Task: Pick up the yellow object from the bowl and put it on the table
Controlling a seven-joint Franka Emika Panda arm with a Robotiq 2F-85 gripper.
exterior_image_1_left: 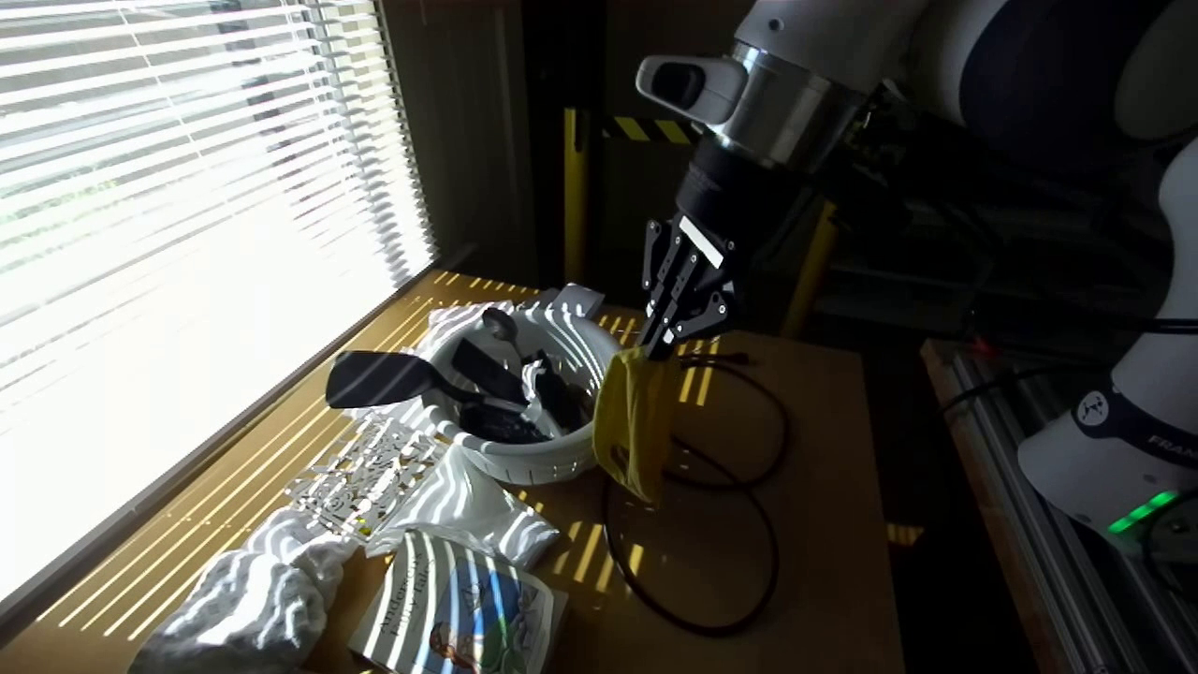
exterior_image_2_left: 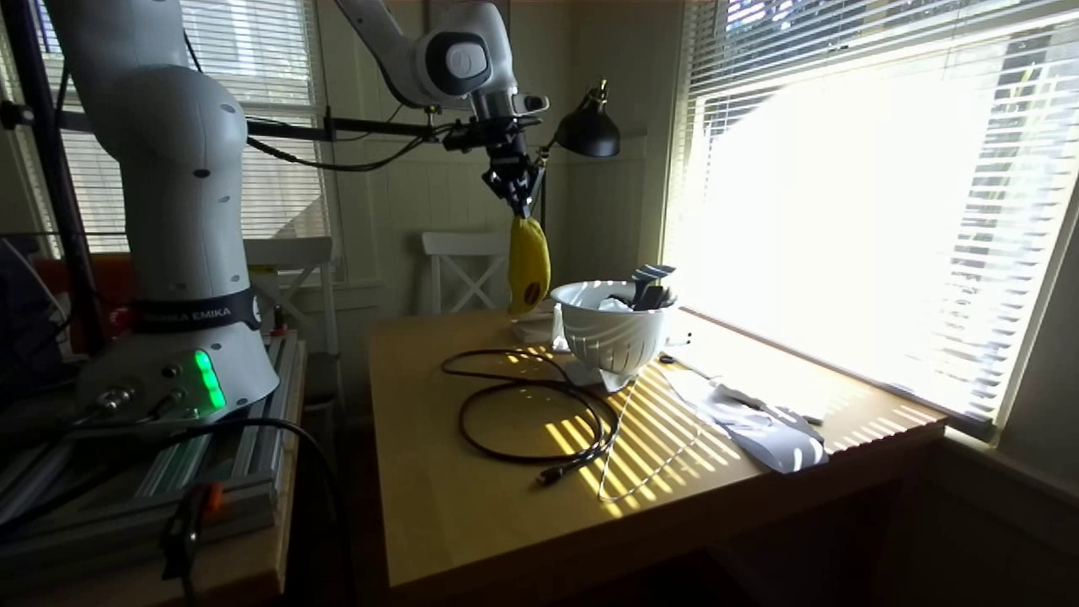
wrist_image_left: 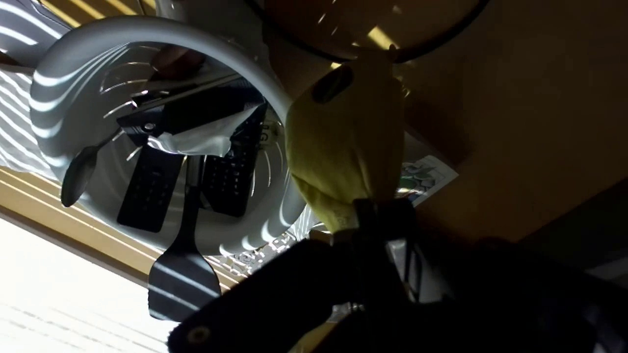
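Here's the yellow object (exterior_image_2_left: 528,261), matt and creased, soft as cloth by the look of it! Over to the bowl (exterior_image_2_left: 603,335): smooth, plastic-looking, a faint sheen inside. Matt black on the spatula (exterior_image_1_left: 379,377), plastic seemingly, and now bright, shiny metal on the wrist collar (exterior_image_1_left: 784,105). Smooth wood look across the tabletop (exterior_image_2_left: 438,523), a paper cover on the book (exterior_image_1_left: 463,608), and rumpled white cloth (exterior_image_1_left: 248,599).

The book (exterior_image_1_left: 463,608) reads “Andersen's Fairy Tales”; past the worktop's (exterior_image_1_left: 833,524) robot-side edge, the arm's (exterior_image_2_left: 185,194) band (exterior_image_2_left: 195,314) reads “FRANKA EMIKA”.
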